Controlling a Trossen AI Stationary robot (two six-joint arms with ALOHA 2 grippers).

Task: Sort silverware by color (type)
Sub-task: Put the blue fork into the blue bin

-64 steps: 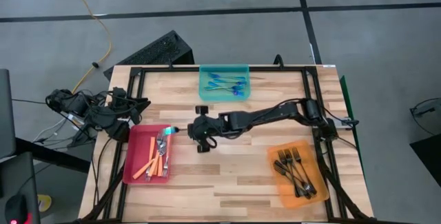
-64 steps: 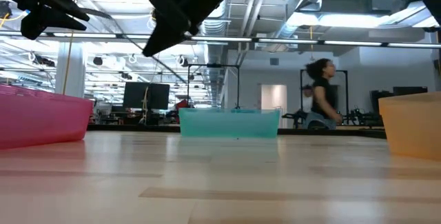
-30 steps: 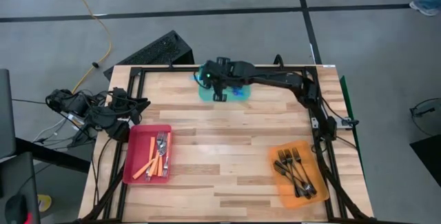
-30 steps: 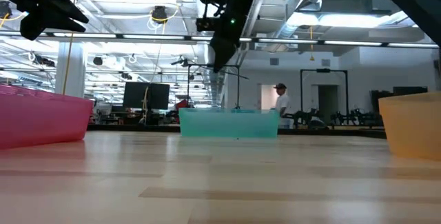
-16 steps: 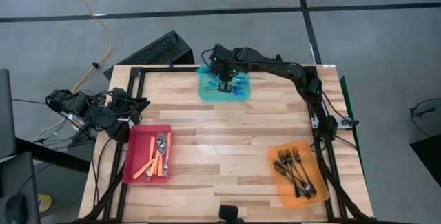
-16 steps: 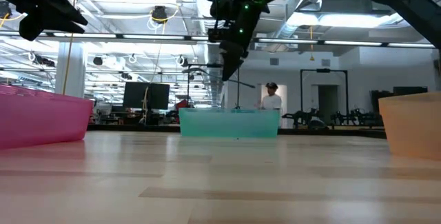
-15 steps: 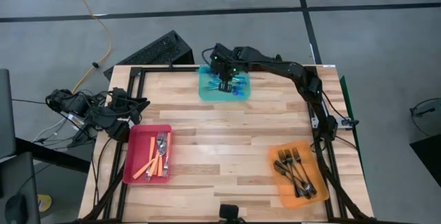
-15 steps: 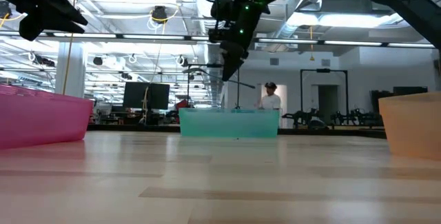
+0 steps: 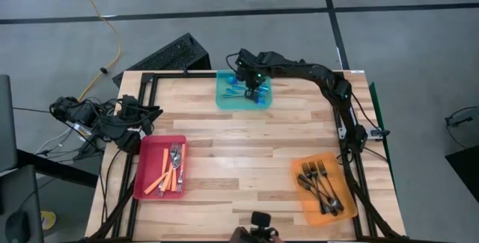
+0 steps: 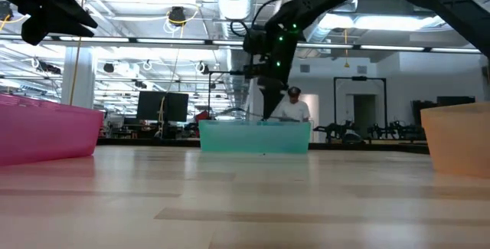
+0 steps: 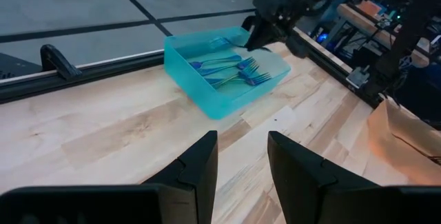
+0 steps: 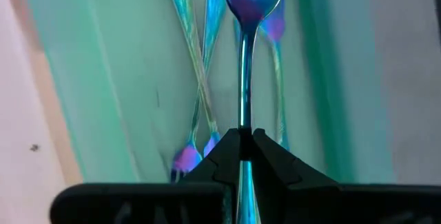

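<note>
Wood table (image 9: 247, 134) with three trays; person (image 10: 294, 105) in room behind.

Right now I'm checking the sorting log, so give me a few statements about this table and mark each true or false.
1. The right gripper is shut on a blue metal fork. True.
2. It hangs over the flat red tray. False: it is over the teal plastic tray.
3. The orange tray holds dark grey-black forks. True.
4. The left gripper clamps an orange-handled fork. False: its fingers stand open, holding nothing.
</note>
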